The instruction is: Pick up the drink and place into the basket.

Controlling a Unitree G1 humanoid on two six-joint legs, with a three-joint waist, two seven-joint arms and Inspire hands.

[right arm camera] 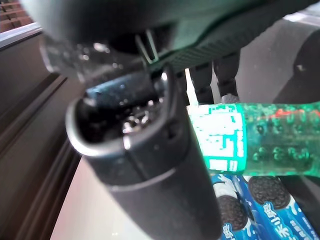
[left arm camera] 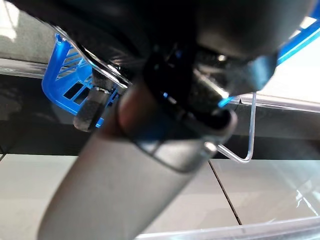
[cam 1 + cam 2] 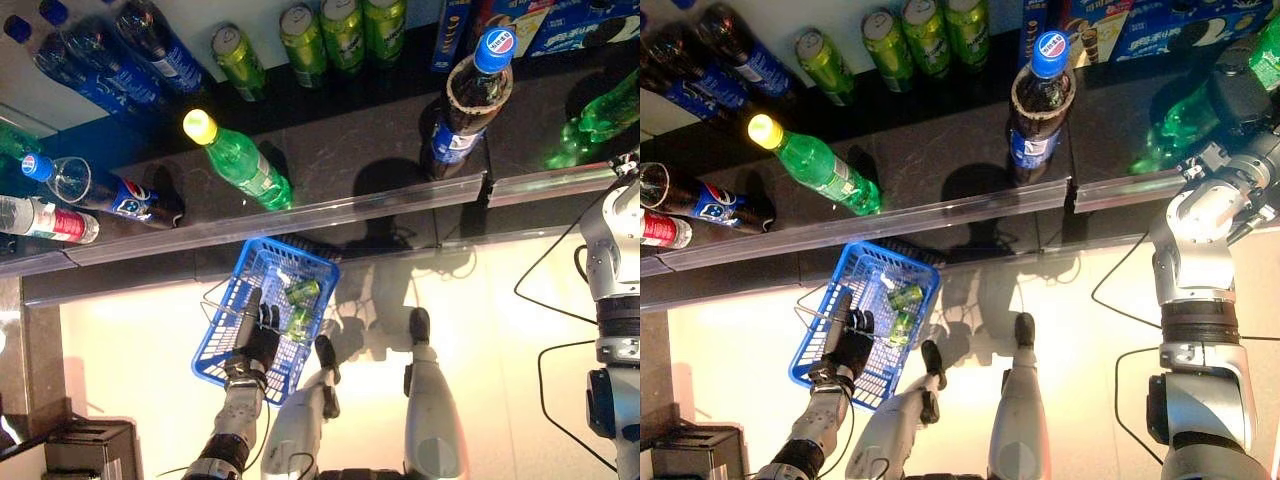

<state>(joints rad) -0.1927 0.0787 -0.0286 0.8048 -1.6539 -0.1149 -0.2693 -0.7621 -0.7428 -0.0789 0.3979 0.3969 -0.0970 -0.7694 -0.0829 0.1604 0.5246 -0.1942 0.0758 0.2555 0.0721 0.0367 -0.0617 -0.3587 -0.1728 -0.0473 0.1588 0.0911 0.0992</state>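
Observation:
My right hand (image 3: pixel 1238 95) reaches onto the dark shelf at the far right. It is curled round a green drink bottle (image 3: pixel 1160 135) standing there. In the right wrist view the bottle (image 1: pixel 270 140) runs across behind my thumb (image 1: pixel 145 150). Lower down on the left, my left hand (image 3: pixel 258 345) holds the blue wire basket (image 3: pixel 215 330) above the pale floor, in front of the shelf. Two green cans (image 3: pixel 300 292) lie inside the basket. Its wire handle (image 2: pixel 250 125) shows in the left wrist view.
A clear rail (image 3: pixel 300 215) edges the shelf front. On the shelf stand an upright cola bottle (image 3: pixel 470 100), a yellow-capped green bottle (image 3: pixel 240 160), green cans (image 3: pixel 320 40) at the back and cola bottles (image 3: pixel 110 195) at left. Blue biscuit boxes (image 3: pixel 560 25) sit behind.

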